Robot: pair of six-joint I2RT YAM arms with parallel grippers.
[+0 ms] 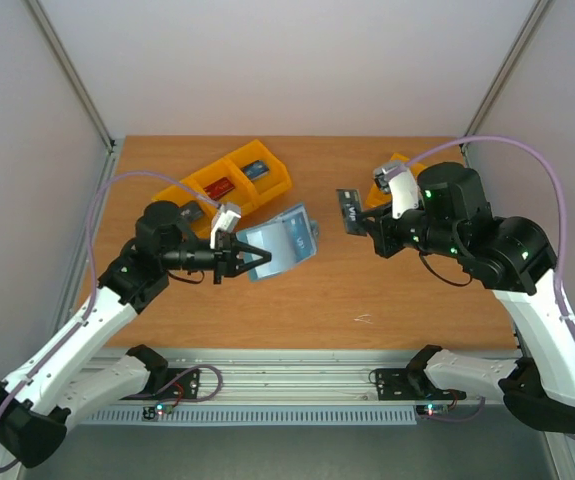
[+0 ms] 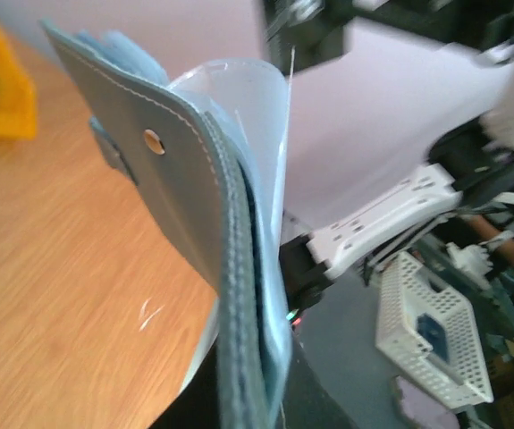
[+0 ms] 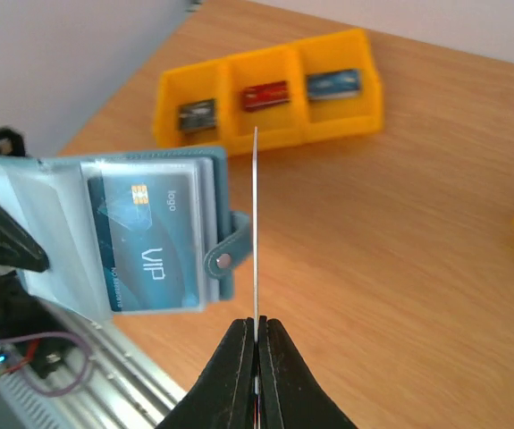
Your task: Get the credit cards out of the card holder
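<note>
- The left gripper (image 1: 245, 260) is clamping one edge of the blue-teal card holder (image 1: 285, 243), presenting it open toward the right arm.
- The right gripper (image 3: 257, 326) is pinching a dark credit card (image 1: 348, 209), near the holder but apart from it.
- A VIP card (image 3: 145, 246) is sitting in the holder's clear pocket.
- A grey card (image 3: 198, 116), a red card (image 3: 266, 94) and a blue card (image 3: 333, 82) are lying in separate compartments of the orange bin (image 3: 239, 134).
</note>
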